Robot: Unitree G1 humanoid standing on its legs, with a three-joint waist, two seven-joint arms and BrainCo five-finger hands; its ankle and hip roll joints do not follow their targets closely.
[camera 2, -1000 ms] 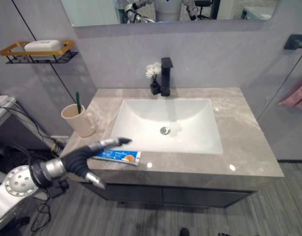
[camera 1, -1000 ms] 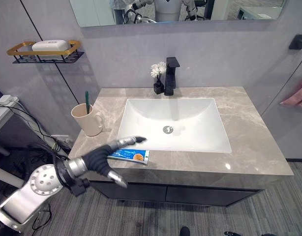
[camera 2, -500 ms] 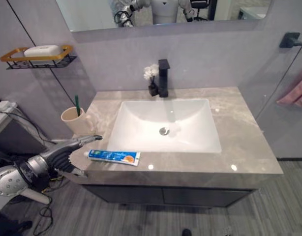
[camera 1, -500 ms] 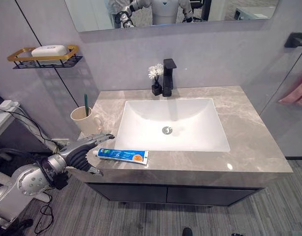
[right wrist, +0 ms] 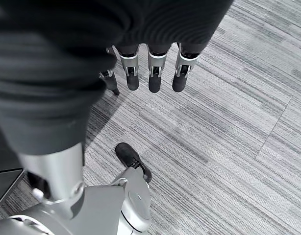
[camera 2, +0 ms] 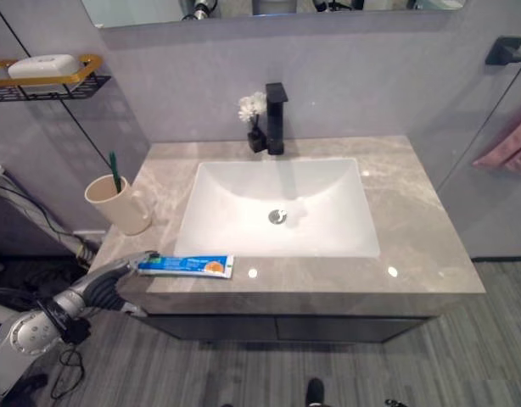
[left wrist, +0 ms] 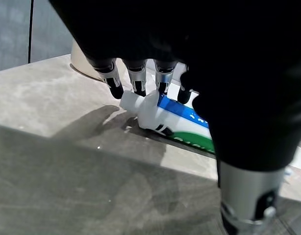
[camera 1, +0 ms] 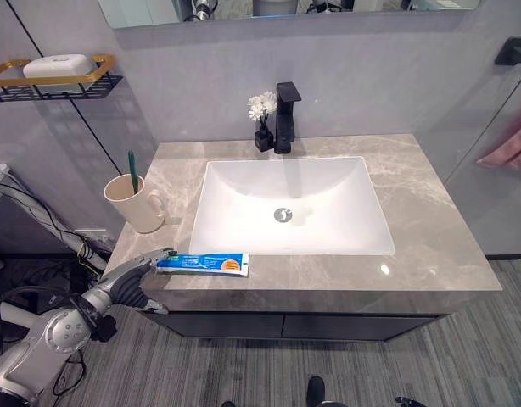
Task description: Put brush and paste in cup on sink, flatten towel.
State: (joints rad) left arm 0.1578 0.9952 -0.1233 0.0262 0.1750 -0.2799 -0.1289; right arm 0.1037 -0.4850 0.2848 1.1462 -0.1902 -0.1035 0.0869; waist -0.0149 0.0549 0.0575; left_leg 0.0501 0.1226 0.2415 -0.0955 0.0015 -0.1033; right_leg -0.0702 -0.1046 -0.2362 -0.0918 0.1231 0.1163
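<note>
A blue and white toothpaste tube (camera 1: 203, 264) lies along the counter's front edge, in front of the basin's left front corner. My left hand (camera 1: 126, 282) reaches up from below the counter's front left corner; its straight fingers (left wrist: 163, 81) touch the tube's white cap (left wrist: 140, 108), so the hand is open. A beige cup (camera 1: 135, 203) stands at the counter's left edge with a green toothbrush (camera 1: 132, 170) upright in it. A pink towel (camera 1: 510, 146) hangs on the wall at far right. My right hand (right wrist: 155, 73) hangs open over the floor, holding nothing.
The white basin (camera 1: 290, 208) fills the middle of the grey marble counter (camera 1: 430, 229). A black faucet (camera 1: 286, 114) and a small vase of white flowers (camera 1: 262, 119) stand behind it. A wire shelf with soap (camera 1: 48, 72) is on the left wall.
The camera has shifted. My left hand has drawn back left and down from over the tube; its fingertips now rest at the cap. The tube and cup have stayed put.
</note>
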